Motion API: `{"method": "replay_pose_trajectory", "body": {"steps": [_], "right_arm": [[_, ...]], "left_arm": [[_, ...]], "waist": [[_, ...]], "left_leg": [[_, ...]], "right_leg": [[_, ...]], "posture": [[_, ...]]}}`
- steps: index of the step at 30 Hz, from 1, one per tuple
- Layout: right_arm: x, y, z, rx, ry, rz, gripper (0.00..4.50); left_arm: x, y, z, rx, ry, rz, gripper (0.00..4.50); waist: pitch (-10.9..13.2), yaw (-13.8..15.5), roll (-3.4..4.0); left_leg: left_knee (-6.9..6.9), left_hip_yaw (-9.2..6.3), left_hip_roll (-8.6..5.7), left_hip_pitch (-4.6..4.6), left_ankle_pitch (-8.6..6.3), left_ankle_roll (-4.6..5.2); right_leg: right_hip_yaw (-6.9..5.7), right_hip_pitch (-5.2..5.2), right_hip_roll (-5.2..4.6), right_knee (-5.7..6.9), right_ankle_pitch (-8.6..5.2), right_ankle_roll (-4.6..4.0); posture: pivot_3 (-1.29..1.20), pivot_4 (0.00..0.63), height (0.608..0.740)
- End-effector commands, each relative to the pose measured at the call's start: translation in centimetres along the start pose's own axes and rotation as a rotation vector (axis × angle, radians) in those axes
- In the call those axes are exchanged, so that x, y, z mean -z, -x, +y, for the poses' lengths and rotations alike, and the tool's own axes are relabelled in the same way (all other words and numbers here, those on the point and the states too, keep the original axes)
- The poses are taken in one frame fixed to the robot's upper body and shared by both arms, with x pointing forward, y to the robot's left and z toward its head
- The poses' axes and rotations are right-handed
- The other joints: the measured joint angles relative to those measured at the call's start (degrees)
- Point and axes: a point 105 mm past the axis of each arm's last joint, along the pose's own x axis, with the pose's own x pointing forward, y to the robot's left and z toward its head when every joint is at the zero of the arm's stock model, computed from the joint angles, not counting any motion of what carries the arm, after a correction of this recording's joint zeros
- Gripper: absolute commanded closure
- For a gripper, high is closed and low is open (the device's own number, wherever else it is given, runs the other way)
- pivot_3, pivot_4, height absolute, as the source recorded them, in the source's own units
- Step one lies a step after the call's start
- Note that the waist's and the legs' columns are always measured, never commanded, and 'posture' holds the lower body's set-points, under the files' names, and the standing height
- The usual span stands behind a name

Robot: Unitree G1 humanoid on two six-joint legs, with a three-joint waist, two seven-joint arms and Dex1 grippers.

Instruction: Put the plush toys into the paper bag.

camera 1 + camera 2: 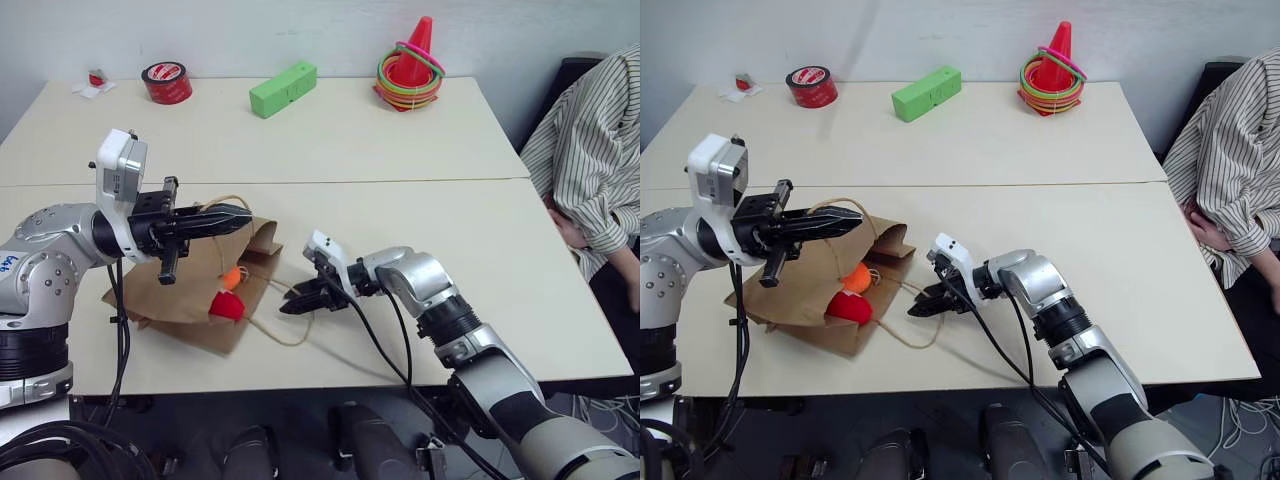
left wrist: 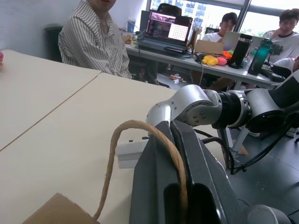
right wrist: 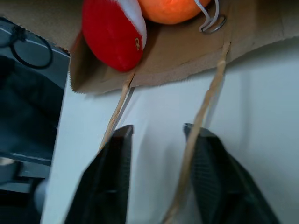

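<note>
Partly hidden inside the mouth of the paper bag [image 1: 810,295], the two plush toys sit together: the orange toy [image 1: 856,276] is mostly covered by the upper flap of paper, and the red toy [image 1: 849,307] lies just in front of it, at the near edge of the opening. In the right wrist view both toys are cut off by the frame, the red toy with a patch of white on it. The bag lies on the near left part of the table [image 1: 470,250], its mouth turned to the right.

The left gripper [image 1: 240,216] reaches level across the bag from the left, its fingers pinched tight on the upper cord handle [image 2: 140,135], which loops up over them. The right gripper [image 3: 159,133] lies low on the table just right of the bag's mouth, pointing left at it; its fingers stand a narrow way apart, and the lower cord handle [image 3: 203,116] crosses over one finger into the gap between them.

The table is pale and made of two tops pushed together. Along its far edge stand a red roll of tape [image 1: 166,82], a green block [image 1: 283,89] and a red cone with coloured rings [image 1: 411,68]. A person in a striped shirt [image 1: 592,150] sits at the right, cut off by the frame. Behind, in the left wrist view, more people sit at desks with a laptop.
</note>
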Motion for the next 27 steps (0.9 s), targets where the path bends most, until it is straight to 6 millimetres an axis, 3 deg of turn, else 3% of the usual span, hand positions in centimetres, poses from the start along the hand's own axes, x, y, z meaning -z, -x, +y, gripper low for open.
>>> {"method": "replay_pose_trajectory", "body": {"steps": [1, 2, 4, 8, 11, 15, 21, 27], "right_arm": [[0.0, 1.8, 1.2, -0.057, -0.074, -0.061, 4.12], [0.0, 2.4, 1.7, -0.074, -0.083, -0.077, 4.46], [-0.3, 3.9, 2.8, -0.106, -0.108, -0.119, 4.46], [-2.4, 9.7, 6.1, -0.155, -0.123, -0.293, 4.46], [-3.8, 13.6, 7.4, -0.09, -0.102, -0.384, 4.46], [-5.6, 17.1, 7.6, 0.05, -0.06, -0.471, 4.46], [-7.6, 18.9, 6.9, 0.145, -0.032, -0.571, 4.46], [-8.1, 18.8, 6.2, 0.176, -0.041, -0.643, 4.46]], "left_arm": [[-0.9, 0.1, -0.4, -0.002, -0.057, -0.028, 4.5], [-1.0, 0.1, -0.4, -0.004, -0.058, -0.031, 4.5], [-1.0, 0.1, -0.4, -0.009, -0.063, -0.038, 4.5], [-1.5, 0.0, 0.3, -0.047, -0.107, -0.075, 4.5], [-1.9, -0.3, 1.1, -0.074, -0.15, -0.113, 4.5], [-2.0, -1.3, 2.6, -0.115, -0.224, -0.152, 4.5], [-1.2, -3.4, 5.0, -0.161, -0.35, -0.13, 4.5], [-0.8, -4.3, 5.3, -0.131, -0.351, -0.127, 4.5]], "waist": [[0.0, 0.2, 0.0], [0.0, 0.4, 0.0], [0.0, 0.9, 0.0], [0.0, 1.6, 0.02], [0.0, 1.7, 0.01], [0.0, 1.5, 0.01], [0.0, 1.5, 0.01], [0.0, 1.4, 0.02]], "left_leg": [[0.0, -0.02, 0.0, -0.02, 0.0, 0.01], [0.01, -0.03, -0.01, -0.03, -0.01, 0.02], [0.0, -0.03, -0.02, -0.04, -0.03, 0.04], [0.01, -0.04, -0.03, -0.13, -0.05, 0.09], [0.01, -0.07, -0.04, -0.12, -0.09, 0.16], [-0.01, -0.04, -0.06, -0.12, -0.11, 0.21], [-0.07, 0.01, -0.07, -0.13, -0.11, 0.21], [-0.13, 0.14, -0.03, -0.32, -0.15, 0.27]], "right_leg": [[-0.01, 0.0, -0.01, -0.02, 0.0, 0.0], [-0.01, 0.0, -0.02, -0.03, 0.0, 0.0], [-0.03, 0.01, -0.02, -0.08, 0.0, 0.01], [-0.04, -0.02, -0.03, -0.17, 0.03, 0.07], [-0.05, 0.06, -0.05, -0.29, 0.07, 0.13], [-0.02, 0.07, -0.05, -0.36, 0.09, 0.16], [0.02, 0.04, -0.02, -0.42, 0.1, 0.18], [0.07, -0.14, -0.04, -0.63, 0.15, 0.27]], "posture": [[0.0, 0.15, 0.74], [0.0, 0.15, 0.74], [0.0, 0.15, 0.74], [0.0, 0.15, 0.74], [0.0, 0.15, 0.74], [0.0, 0.15, 0.74], [0.0, 0.15, 0.74], [0.0, 0.15, 0.74]]}}
